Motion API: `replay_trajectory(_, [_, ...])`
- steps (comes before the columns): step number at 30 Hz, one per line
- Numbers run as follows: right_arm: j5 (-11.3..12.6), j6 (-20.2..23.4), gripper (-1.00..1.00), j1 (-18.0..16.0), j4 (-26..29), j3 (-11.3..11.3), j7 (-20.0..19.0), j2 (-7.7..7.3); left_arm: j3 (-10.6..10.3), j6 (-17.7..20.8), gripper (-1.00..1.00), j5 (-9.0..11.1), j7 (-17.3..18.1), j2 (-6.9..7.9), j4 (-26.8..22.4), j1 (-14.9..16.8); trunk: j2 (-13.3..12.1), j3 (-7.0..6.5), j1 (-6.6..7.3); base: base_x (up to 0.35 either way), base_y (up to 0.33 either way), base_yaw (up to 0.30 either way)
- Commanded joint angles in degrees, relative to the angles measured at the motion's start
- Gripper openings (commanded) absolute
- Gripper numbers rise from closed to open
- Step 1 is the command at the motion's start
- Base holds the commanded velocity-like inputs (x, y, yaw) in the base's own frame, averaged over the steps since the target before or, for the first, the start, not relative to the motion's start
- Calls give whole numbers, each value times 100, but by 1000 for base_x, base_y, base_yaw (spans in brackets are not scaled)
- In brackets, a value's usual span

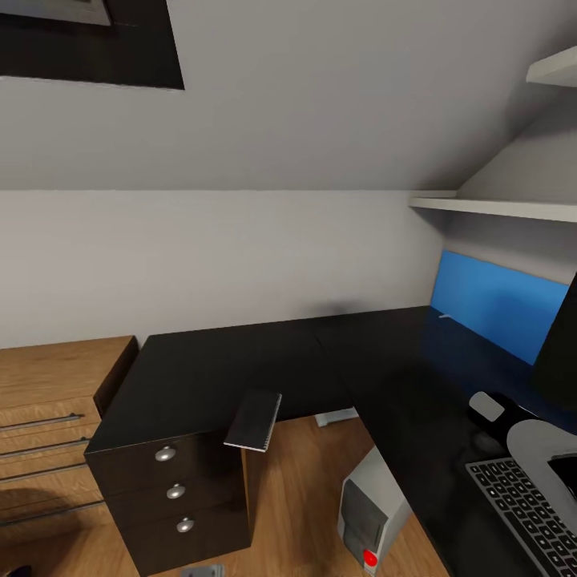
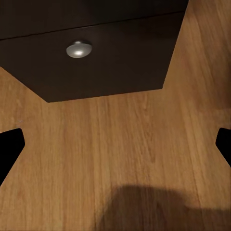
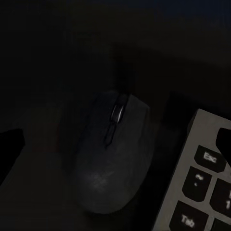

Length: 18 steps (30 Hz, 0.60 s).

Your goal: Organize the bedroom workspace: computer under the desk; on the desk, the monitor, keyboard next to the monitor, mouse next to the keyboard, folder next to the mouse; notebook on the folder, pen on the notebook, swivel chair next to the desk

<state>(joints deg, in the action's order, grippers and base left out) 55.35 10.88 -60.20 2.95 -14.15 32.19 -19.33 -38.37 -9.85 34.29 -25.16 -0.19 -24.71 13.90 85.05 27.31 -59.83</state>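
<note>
The glossy black L-shaped desk (image 1: 240, 361) fills the middle of the head view. A thin black notebook (image 1: 253, 420) lies tilted over its front edge, above the drawer unit (image 1: 172, 489). Under the desk stands the grey computer (image 1: 371, 509) with its red light. At the right, on the desktop, are the keyboard (image 1: 521, 513), the mouse (image 1: 485, 406) and the monitor's dark edge (image 1: 561, 344). A small pale stick, maybe the pen (image 1: 445, 316), lies far back. My right gripper (image 3: 115, 147) hangs open just above the mouse (image 3: 113, 159), beside the keyboard (image 3: 197, 187). My left gripper (image 2: 115, 144) is open over the floor.
A light-wood chest of drawers stands left of the drawer unit. A blue wall panel (image 1: 497, 300) and white shelves (image 1: 497, 207) are at the right under the sloped ceiling. A silver knob (image 2: 78, 49) of the drawer unit is close to the left gripper. My right arm (image 1: 537, 449) reaches over the keyboard.
</note>
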Motion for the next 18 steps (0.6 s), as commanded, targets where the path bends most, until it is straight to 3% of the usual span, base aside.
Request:
replay_trajectory(1, [19, 58, 100, -1, 16, -47, 29, -3, -49, -35, 100, 60, -32, 3, 2, 7, 3, 6, 0, 0, 0, 0])
replay_trajectory(10, [51, 67, 100, -1, 190, -7, 33, -11, -49, -32, 100, 67, -32, 2, 10, 7, 3, 6, 0, 0, 0, 5])
replay_trajectory(18, [30, 52, 100, -1, 546, -39, 40, 57, -56, -26, 100, 61, -32, 2, 23, 7, 3, 6, 0, 0, 0, 149])
